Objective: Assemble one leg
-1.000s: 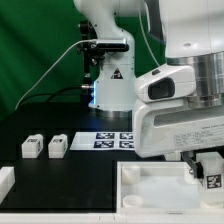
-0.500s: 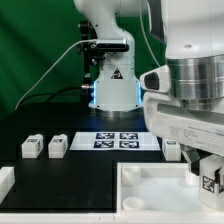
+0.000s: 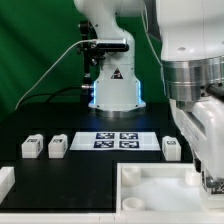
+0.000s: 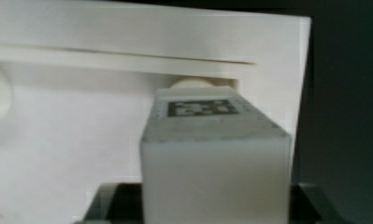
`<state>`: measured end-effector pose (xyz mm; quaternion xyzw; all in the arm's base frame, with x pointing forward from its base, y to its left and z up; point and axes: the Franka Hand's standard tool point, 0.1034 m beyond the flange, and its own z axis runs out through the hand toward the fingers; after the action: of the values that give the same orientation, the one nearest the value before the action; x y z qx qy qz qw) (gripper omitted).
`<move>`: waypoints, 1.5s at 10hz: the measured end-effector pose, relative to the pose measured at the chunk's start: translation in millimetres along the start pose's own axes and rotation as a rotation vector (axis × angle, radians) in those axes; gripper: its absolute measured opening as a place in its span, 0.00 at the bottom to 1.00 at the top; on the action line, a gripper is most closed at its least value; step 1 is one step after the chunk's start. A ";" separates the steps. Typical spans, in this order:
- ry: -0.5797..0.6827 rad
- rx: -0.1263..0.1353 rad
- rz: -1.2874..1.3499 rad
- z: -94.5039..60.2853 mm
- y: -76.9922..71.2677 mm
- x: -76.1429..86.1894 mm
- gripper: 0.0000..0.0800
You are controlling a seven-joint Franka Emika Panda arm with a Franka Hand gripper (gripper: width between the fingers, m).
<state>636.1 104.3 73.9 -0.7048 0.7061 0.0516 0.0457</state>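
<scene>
leg (image 4: 209,150): plain white square post, black-and-white tag on one face near its far end, tip at tray (image 4: 76,110) corner; gripper (image 4: 209,205) clamped on leg, exterior view's right

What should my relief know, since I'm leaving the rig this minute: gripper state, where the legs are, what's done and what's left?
Gripper: shut on one leg, over the tray-like piece near a corner socket.
Loose legs: two at the exterior view's left, one by the marker board's right end.
Done: leg picked up, brought to the tray-like piece.
Left: seat it in the socket; whether it has entered cannot be told.
</scene>
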 end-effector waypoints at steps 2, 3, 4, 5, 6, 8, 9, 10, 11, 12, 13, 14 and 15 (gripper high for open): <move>-0.005 0.041 0.211 0.1 4.0 -7.1 0.37; -0.007 0.039 0.212 1.0 4.4 -7.3 0.48; -0.009 0.039 0.214 1.2 4.5 -7.9 0.65; -0.008 0.041 0.120 1.8 4.5 -9.2 0.65; -0.008 0.040 0.004 3.6 6.0 -13.4 0.78; -0.002 0.047 -0.314 2.3 5.7 -22.1 0.80; 0.001 0.046 -0.418 3.0 5.7 -20.5 0.81; 0.003 0.046 -0.512 2.9 5.6 -20.0 0.81; 0.010 0.043 -0.660 3.7 5.5 -18.3 0.81; 0.026 0.024 -0.878 6.6 4.3 -13.1 0.81; 0.055 0.004 -1.098 6.8 -0.4 -14.3 0.81; 0.063 0.002 -1.173 6.6 -1.5 -17.5 0.81; 0.063 0.001 -1.170 6.9 -1.4 -15.0 0.65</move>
<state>637.5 120.0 69.1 -0.9786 0.2007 -0.0036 0.0460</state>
